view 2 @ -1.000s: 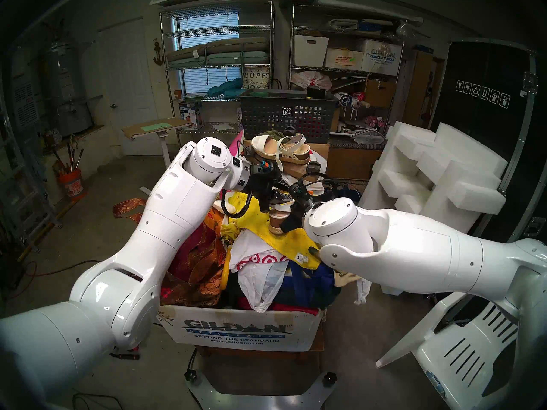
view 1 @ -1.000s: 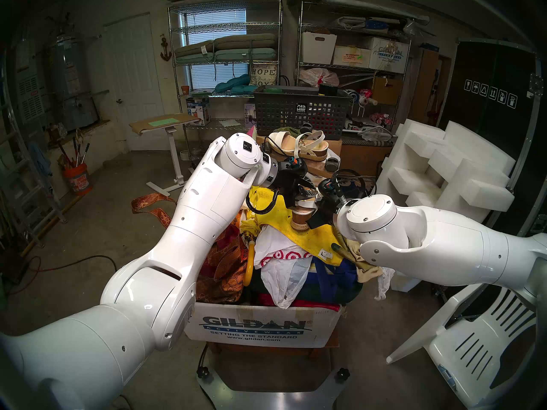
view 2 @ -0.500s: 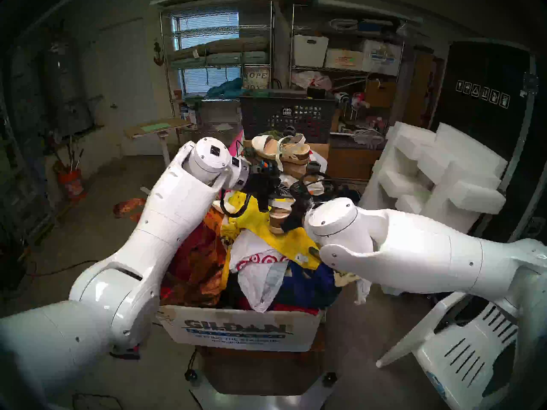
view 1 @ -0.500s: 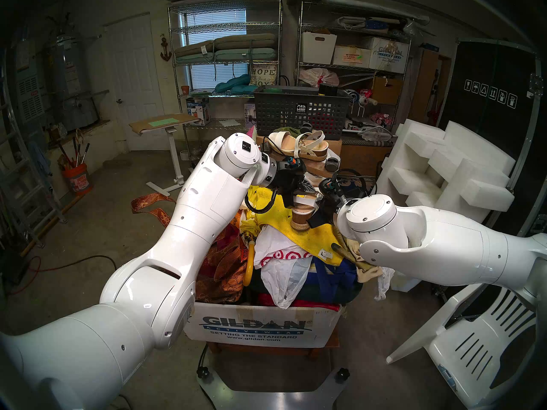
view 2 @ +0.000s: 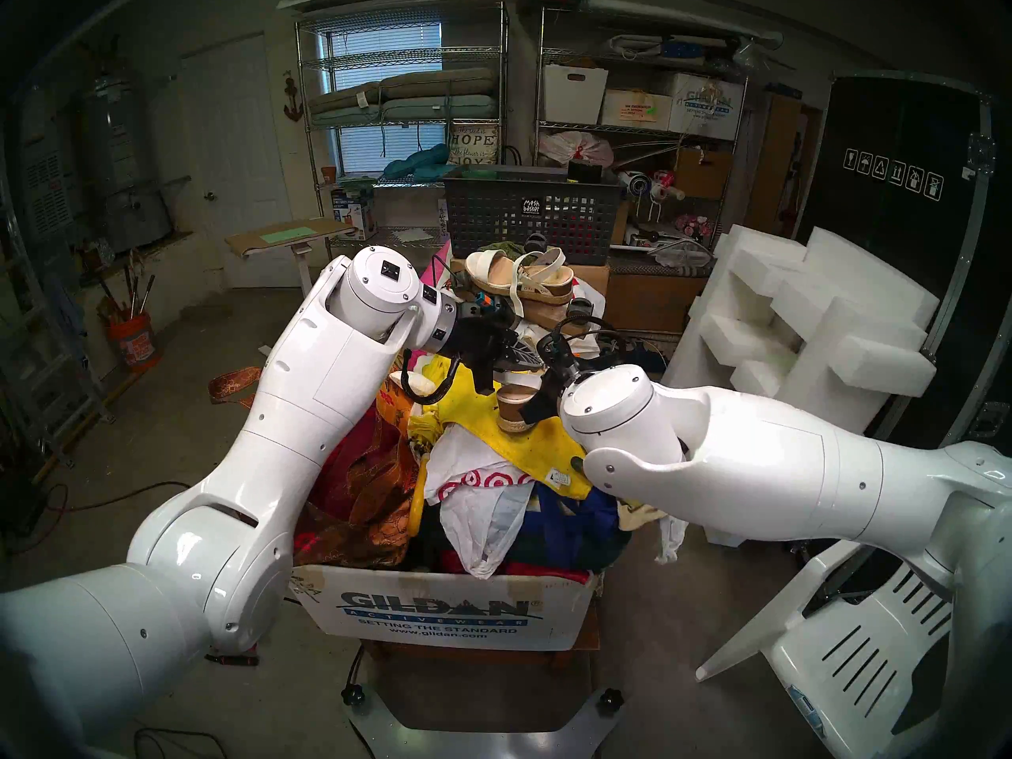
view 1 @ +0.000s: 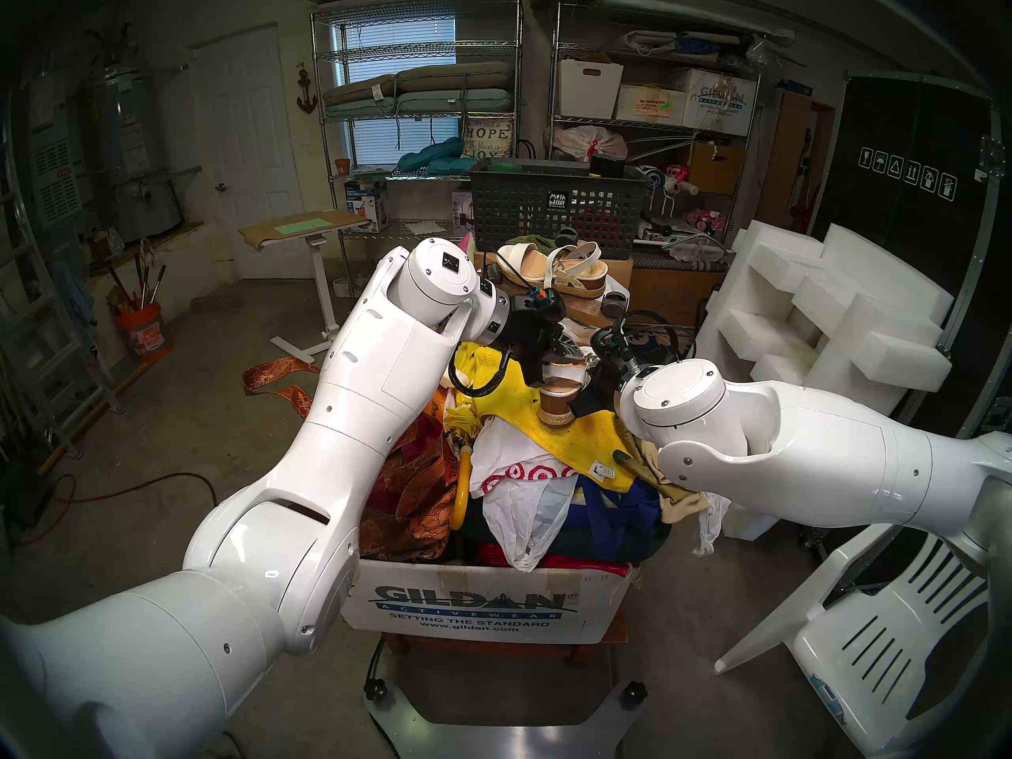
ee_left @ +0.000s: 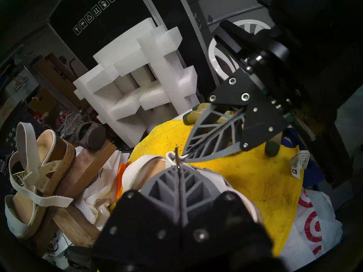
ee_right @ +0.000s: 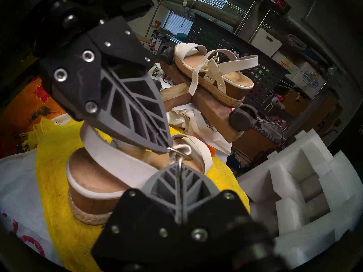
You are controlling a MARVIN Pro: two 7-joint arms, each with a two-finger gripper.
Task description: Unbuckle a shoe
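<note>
The sandal [ee_right: 110, 179] stands on a yellow towel [ee_right: 59, 216] atop a heaped box [view 1: 482, 610], its twin [ee_right: 212, 77] well apart on wooden blocks behind. Risks, largest first: the loose pile may shift under any pull, so the sandal could tip or slide off the towel; the two grippers meet tip to tip at the ankle, so a tug by either may drag the whole sandal instead of freeing the strap; a thin pinch may slip off the strap or ring.

The sandal has a tan footbed, a brown wedge with jute trim and white straps; its metal ring [ee_right: 181, 154] lies at the ankle, seemingly not yet undone.

The left gripper [ee_right: 167, 148] is clenched, tips at the ring and strap; whether it holds either cannot be told. The right gripper [ee_right: 179, 165] is clenched on a thin strap end [ee_right: 179, 161] just below the ring.
</note>
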